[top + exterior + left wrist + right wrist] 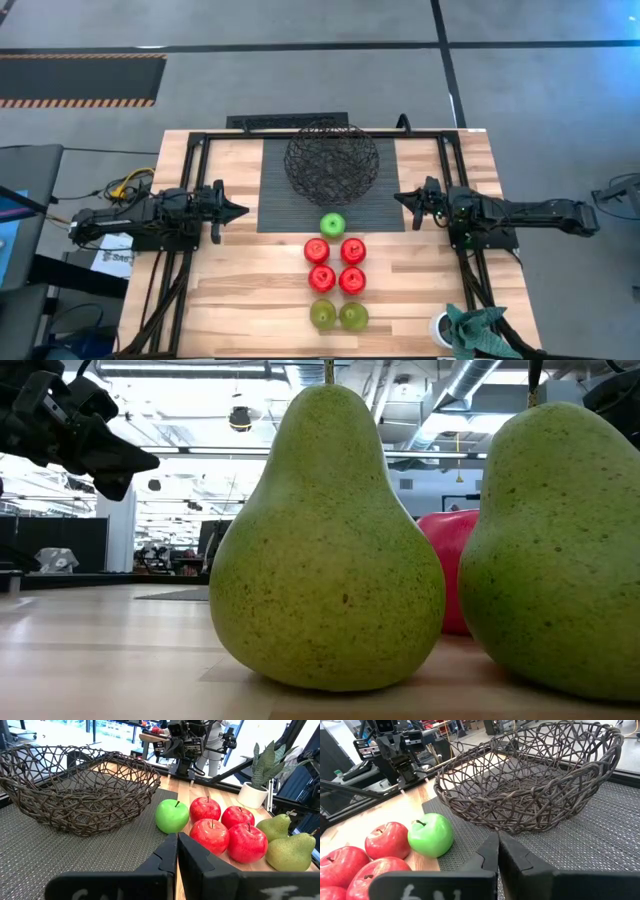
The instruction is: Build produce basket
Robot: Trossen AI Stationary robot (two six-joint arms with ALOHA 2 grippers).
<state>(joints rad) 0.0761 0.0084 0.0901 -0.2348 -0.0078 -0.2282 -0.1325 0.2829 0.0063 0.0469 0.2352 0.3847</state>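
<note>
The black wire basket (332, 162) stands empty on a dark ribbed mat (275, 200) at the table's far middle. In front of it stand one green apple (332, 224), four red apples (336, 265) in two rows, and two yellow-green pears (338, 316) nearest the front edge. The pears fill the low view (325, 550). My left gripper (240, 210) is shut and empty, level, at the mat's left edge. My right gripper (403, 198) is shut and empty at the mat's right edge. Both point at the fruit and basket.
A small white pot with a green plant (465, 326) stands at the front right corner. A black frame (190, 150) runs along the table's sides and back. Bare wood lies left and right of the fruit rows.
</note>
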